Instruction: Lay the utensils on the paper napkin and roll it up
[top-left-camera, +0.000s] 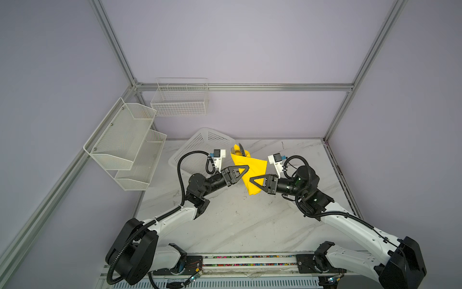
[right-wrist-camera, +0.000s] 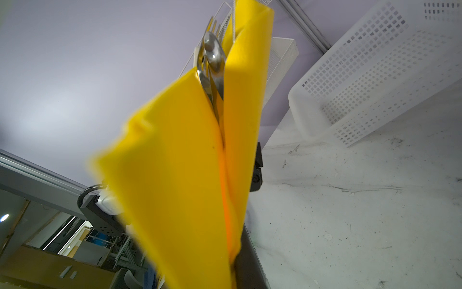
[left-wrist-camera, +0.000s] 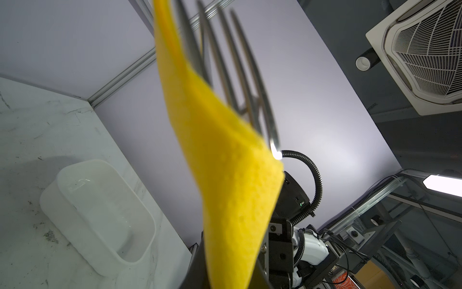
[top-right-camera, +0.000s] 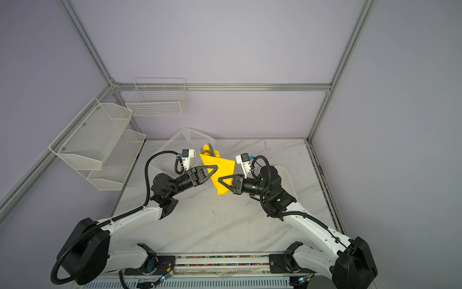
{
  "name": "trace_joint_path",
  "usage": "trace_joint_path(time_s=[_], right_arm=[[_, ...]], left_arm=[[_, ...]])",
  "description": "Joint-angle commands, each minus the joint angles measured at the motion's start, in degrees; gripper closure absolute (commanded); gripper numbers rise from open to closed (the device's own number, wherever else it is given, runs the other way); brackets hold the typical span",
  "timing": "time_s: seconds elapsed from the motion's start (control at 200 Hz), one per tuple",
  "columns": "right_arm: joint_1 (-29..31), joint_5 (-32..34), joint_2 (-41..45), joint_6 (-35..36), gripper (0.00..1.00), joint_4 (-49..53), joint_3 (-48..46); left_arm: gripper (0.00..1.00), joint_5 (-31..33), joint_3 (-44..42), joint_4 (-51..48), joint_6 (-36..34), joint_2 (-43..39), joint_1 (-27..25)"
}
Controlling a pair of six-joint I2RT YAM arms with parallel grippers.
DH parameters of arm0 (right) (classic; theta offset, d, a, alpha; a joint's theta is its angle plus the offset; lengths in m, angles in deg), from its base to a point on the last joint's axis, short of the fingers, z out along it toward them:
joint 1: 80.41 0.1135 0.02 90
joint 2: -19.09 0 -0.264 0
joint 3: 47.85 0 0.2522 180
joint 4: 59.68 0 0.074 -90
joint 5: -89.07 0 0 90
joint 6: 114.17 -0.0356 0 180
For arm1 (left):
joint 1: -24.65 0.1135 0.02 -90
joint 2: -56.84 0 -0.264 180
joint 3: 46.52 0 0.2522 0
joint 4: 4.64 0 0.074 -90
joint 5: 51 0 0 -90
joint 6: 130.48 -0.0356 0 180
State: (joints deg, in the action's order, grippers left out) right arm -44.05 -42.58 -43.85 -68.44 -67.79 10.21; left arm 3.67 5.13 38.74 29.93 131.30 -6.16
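marble table (top-left-camera: 237,225) bears a white basket (top-left-camera: 215,137) and tray (left-wrist-camera: 62,217).

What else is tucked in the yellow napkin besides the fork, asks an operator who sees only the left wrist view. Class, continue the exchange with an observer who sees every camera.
Observer: The right wrist view shows the spoon bowl beside the fork tines, inside the paper napkin.
Operator: Who holds the bundle?
Observer: In both top views the left gripper and the right gripper are each shut on the paper napkin.
Operator: What's on the left arm's side?
Observer: A white perforated basket on the table.
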Motion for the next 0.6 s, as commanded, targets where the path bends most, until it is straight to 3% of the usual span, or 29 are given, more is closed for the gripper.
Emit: trace_joint_path(time_s=[0.0,0.31,0.48,0.595], right_arm=[[-0.1,-0.4,1.4,0.7,0.92,-3.5,-0.4],[-0.3,-0.7,1.8,1.4,0.89,-1.1,0.1],[-0.5,0.7,2.6,2.1,0.76,2.0,1.1],[-1.3,3.0,4.5,2.7,0.72,4.4,0.8]], left_arm=[[0.86,-0.7,0.8,2.8,-0.8,0.1,0.2],[0.88,-1.2,1.6,3.0,-0.7,0.4,0.2],[0.89,-1.2,1.6,3.2,-0.7,0.5,0.2],[0.89,-1.1,1.9,3.4,-0.6,0.6,0.3]])
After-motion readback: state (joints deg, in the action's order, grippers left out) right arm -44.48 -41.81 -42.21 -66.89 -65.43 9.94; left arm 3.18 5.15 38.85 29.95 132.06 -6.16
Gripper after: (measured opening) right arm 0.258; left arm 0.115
